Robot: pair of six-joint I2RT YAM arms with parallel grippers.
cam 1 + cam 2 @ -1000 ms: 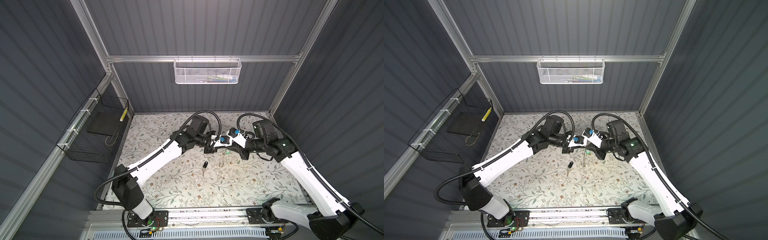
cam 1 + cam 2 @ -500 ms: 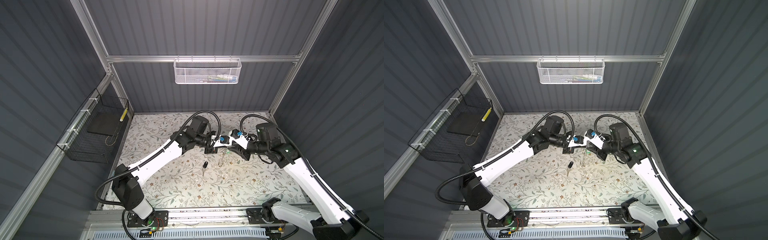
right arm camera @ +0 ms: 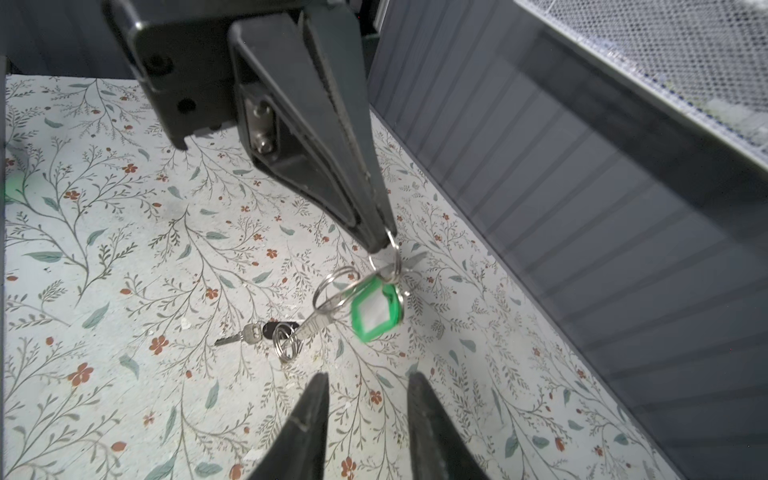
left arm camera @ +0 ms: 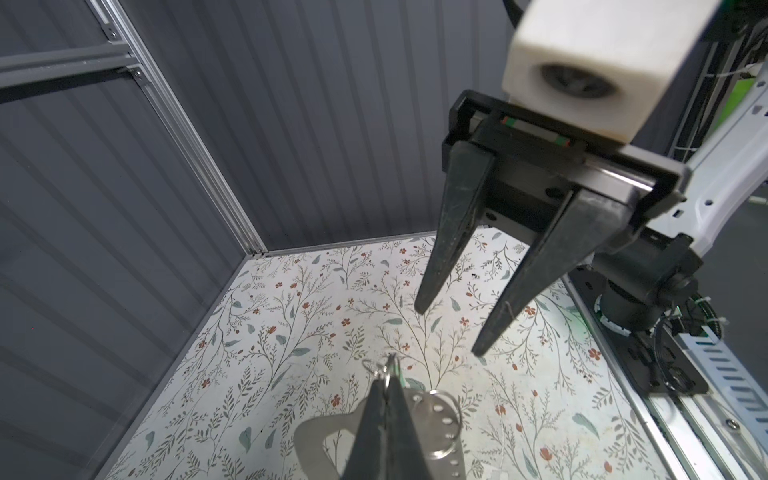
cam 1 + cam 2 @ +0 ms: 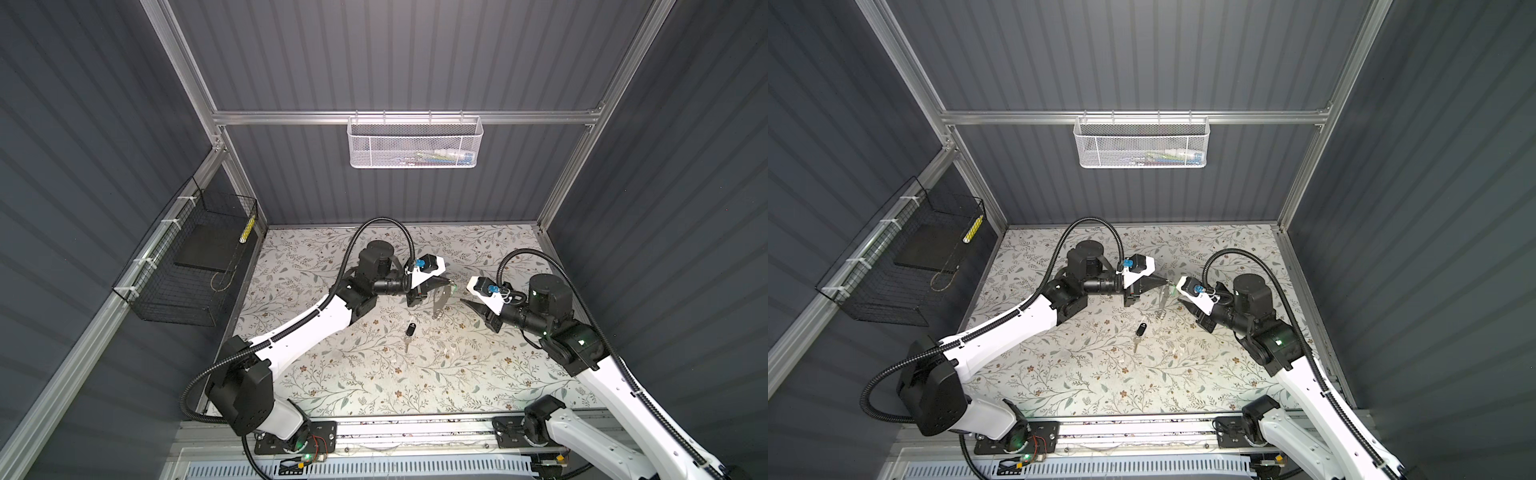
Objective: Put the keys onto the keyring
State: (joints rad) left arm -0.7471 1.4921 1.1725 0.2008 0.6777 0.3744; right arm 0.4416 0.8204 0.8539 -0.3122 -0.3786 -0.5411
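Counter [image 5: 374,386] is bearing the key [image 5: 410,331]; left tool [image 3: 379,243] is clamping the keyring [image 5: 441,300]; right tool [image 3: 368,384] is hovering half-open, empty.

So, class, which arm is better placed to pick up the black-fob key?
Right, probably: the right gripper is open and empty, while the left gripper is shut on the keyring.

Part of keyring [image 4: 434,417] behind left claw [image 4: 385,384], edge-cropped

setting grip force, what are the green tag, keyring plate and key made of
The green tag: glossy plastic, apparently, with white insert. The keyring: likely metal, matte grey, punched holes. The key: shiny metal blade; black head looks plastic.
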